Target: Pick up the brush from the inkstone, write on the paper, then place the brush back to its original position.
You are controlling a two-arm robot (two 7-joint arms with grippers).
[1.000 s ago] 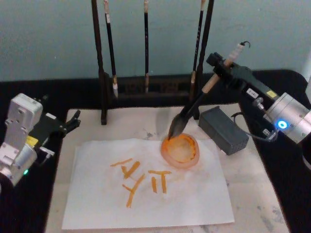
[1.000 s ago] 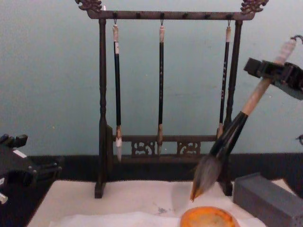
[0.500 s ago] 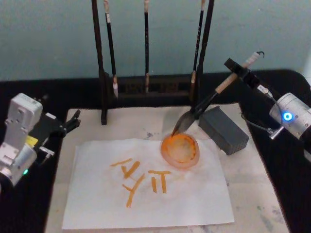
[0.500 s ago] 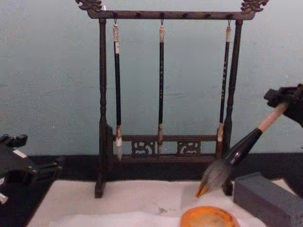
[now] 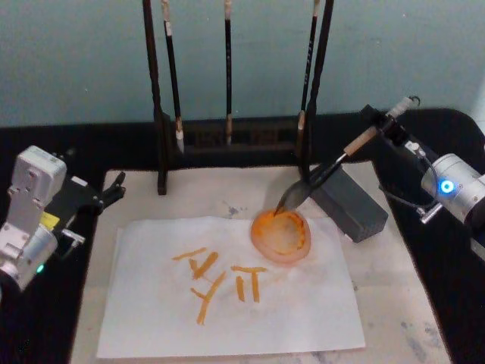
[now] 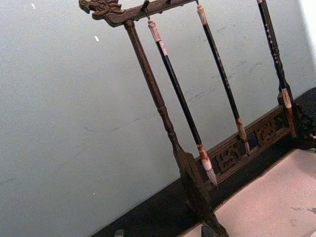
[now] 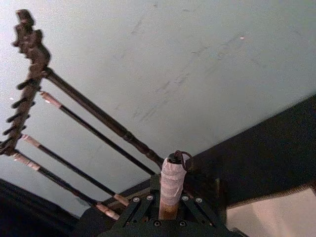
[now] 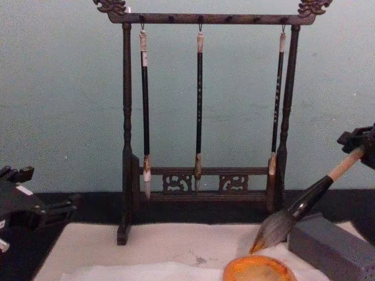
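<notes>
The brush [image 5: 331, 167] slants down to the left, its pale handle held by my shut right gripper [image 5: 384, 126] at the right. Its grey-black tuft [image 8: 274, 229], tipped orange, hangs just over the far rim of an orange dish [image 5: 281, 235]. The black ferrule passes close above the far end of the dark grey inkstone block [image 5: 350, 205]; I cannot tell if they touch. The right wrist view shows the brush's whitish end with its hook loop [image 7: 173, 177] sticking out of the gripper [image 7: 168, 210]. The paper [image 5: 151, 311] lies in front, bearing orange strokes. My left gripper [image 5: 112, 191] is parked open at the left.
A dark wooden brush stand [image 5: 161, 114] with three thin black brushes [image 8: 199, 105] stands behind the cream felt mat [image 5: 402, 303]. The orange dish sits on the paper's far right corner. Black table surface surrounds the mat.
My right gripper has moved down and to the right with the brush. The brush has tilted flatter, and its tuft has dropped toward the dish's far rim and the inkstone. The left arm has stayed still.
</notes>
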